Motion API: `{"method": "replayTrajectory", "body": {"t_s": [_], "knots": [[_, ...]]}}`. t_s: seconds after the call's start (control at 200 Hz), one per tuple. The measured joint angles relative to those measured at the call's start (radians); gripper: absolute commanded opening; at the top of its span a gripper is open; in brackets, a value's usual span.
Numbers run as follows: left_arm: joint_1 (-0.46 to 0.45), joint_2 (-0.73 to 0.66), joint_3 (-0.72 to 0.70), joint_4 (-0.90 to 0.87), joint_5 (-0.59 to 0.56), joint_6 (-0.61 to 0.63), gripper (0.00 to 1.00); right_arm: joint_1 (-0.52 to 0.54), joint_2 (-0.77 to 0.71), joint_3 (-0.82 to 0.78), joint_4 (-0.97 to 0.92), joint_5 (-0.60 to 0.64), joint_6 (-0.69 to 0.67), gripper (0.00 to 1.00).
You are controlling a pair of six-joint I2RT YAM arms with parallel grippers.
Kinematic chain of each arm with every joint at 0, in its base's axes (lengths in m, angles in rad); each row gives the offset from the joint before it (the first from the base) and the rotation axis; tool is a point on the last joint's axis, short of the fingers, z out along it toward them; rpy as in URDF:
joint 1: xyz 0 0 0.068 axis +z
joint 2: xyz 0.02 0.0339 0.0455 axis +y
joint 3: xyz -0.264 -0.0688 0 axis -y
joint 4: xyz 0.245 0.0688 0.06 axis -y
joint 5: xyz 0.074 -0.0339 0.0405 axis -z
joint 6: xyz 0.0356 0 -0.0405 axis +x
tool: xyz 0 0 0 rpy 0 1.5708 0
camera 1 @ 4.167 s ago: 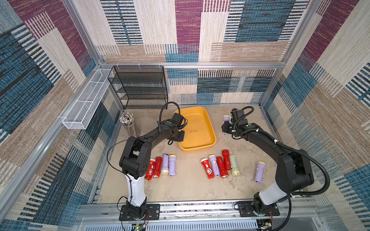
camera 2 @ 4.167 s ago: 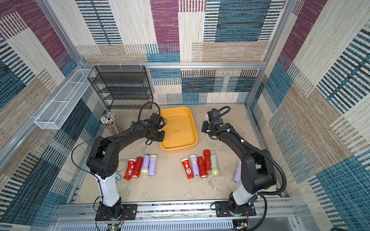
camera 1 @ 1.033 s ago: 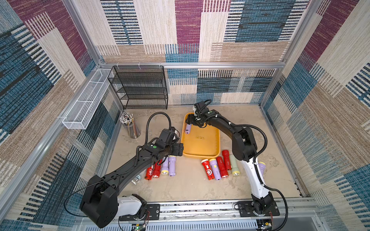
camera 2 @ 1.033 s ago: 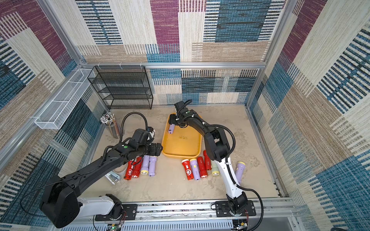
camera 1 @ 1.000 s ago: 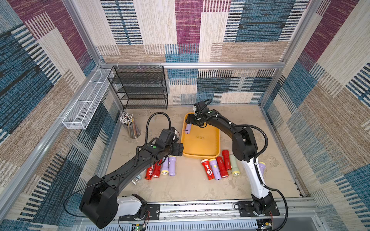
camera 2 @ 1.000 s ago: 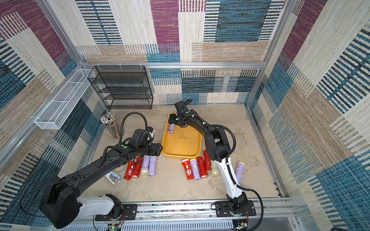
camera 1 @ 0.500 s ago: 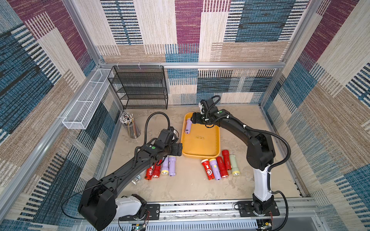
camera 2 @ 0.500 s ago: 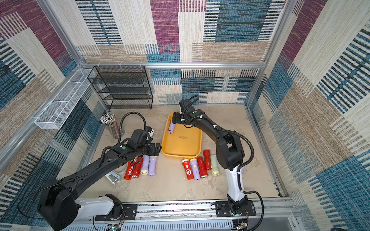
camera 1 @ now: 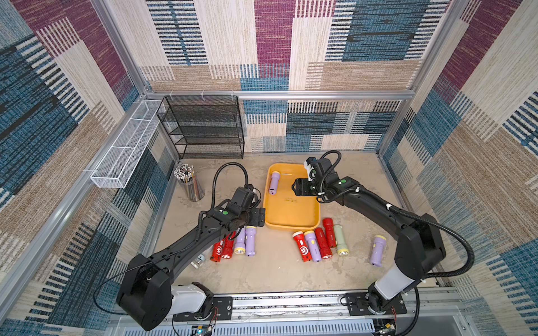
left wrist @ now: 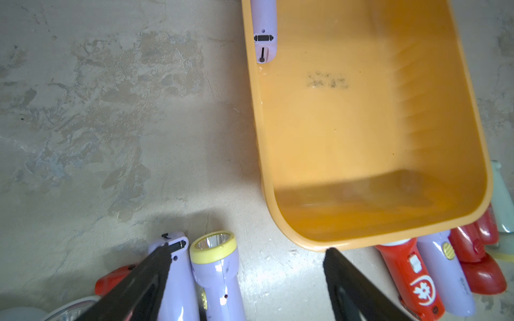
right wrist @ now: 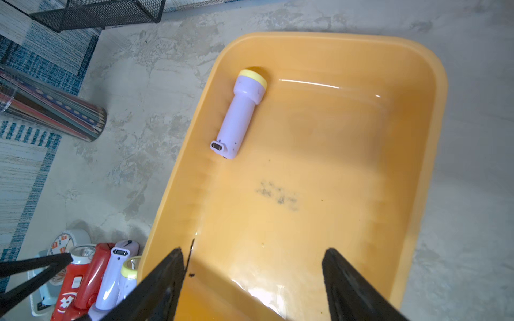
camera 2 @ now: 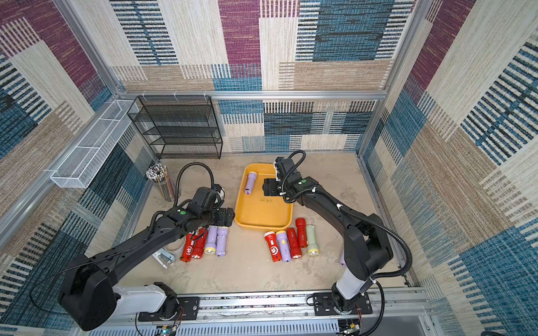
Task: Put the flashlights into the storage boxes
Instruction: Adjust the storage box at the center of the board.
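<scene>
Just below the centre of the frame in both top views, the yellow-orange tray [camera 1: 291,215] [camera 2: 262,215] is seen lying lengthwise on the beige table [camera 1: 276,273]. One lilac flashlight [camera 1: 274,183] with a yellow head is laid inside it, along the left wall near the tray's upper left corner, with its head pointed toward the back wall.

To the right of that flashlight, the right gripper [camera 1: 296,187] is held above the upper right part of the tray. Its fingers [right wrist: 167,278] are shown spread wide in the right wrist view, with only bare tray floor between them.

At the tray's lower left corner, the left gripper [camera 1: 260,218] is poised over a row of four flashlights [camera 1: 249,241], two red and two lilac, laid side by side on the table. Its fingers [left wrist: 144,278] are likewise seen wide apart in the left wrist view. A yellow-headed lilac one [left wrist: 214,272] is seen below the gap, ungripped, and one fingertip is seen over the tail of its lilac neighbour.

Below the tray's lower right corner, a second row of five [camera 1: 320,243] is laid out: red, lilac, two red and pale green. A single lilac flashlight [camera 1: 378,250] is seen apart, further right.

Toward the upper left of the frame, a black mesh rack [camera 1: 203,128], a white wire basket [camera 1: 125,151] and a cup of pencils [camera 1: 189,186] are seen.
</scene>
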Motion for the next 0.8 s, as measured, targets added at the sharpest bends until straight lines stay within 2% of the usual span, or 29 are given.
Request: {"method": "replayTrajectory", "body": {"t_s": [0.471, 0.796], "knots": [[-0.002, 0.049, 0.022, 0.005, -0.005, 0.0, 0.9, 0.0, -0.275, -0.355, 0.008, 0.036, 0.026, 0.82], [-0.005, 0.094, 0.024, 0.038, 0.021, 0.0, 0.9, -0.002, -0.336, -0.51, -0.032, 0.093, 0.109, 0.76]]}}
